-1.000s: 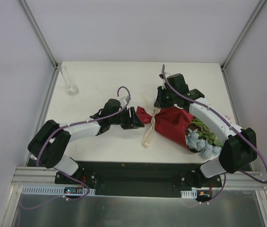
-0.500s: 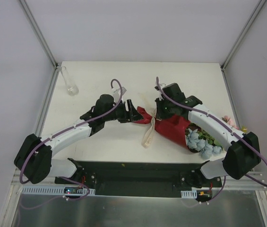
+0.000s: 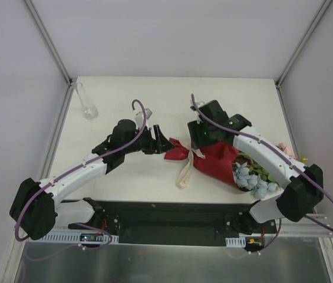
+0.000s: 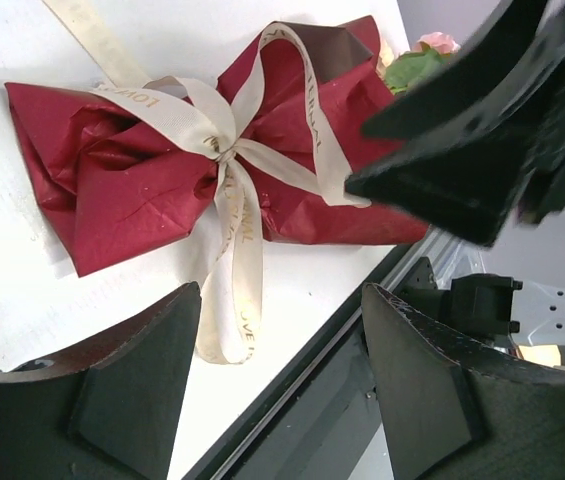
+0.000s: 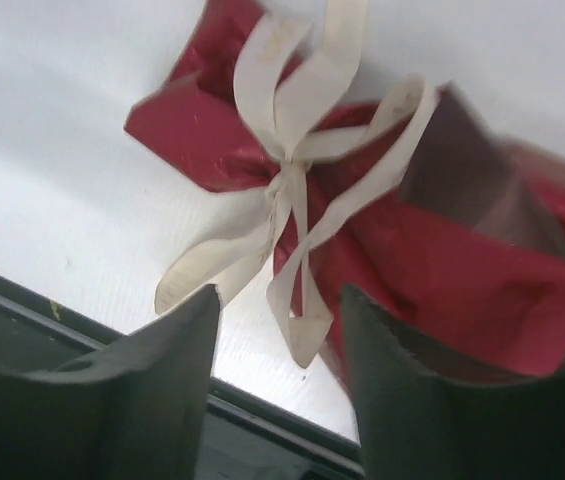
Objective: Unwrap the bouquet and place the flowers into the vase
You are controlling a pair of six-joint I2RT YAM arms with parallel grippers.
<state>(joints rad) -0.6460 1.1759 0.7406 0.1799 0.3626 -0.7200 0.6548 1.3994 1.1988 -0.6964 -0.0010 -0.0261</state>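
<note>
top view: bouquet [image 3: 216, 160] lies on its side on the bench [image 3: 125, 94], right of centre, tied end toward the middle. flowers [image 3: 253, 180] are at the near right edge. ribbon [image 3: 184, 171] trails from the tie toward the near edge. vase [image 3: 88, 107] stands upright at the far left corner, well apart from the bouquet. left claw [image 3: 161, 139] is just left of the bouquet's tail. right claw [image 3: 198, 143] is over the tie; its gap is hard to judge from here.

left wrist view: left claw [image 4: 282, 320] is wide, with nothing between the jaws. bouquet [image 4: 132, 190] lies beyond on the bench, ribbon [image 4: 234, 190] knotted in a bow. right claw [image 4: 462, 160] hangs above the wider part.

right wrist view: right claw [image 5: 277, 330] is parted and holds nothing. bow [image 5: 292, 170] and bouquet [image 5: 482, 270] lie below it. picture somewhat blurred.
</note>
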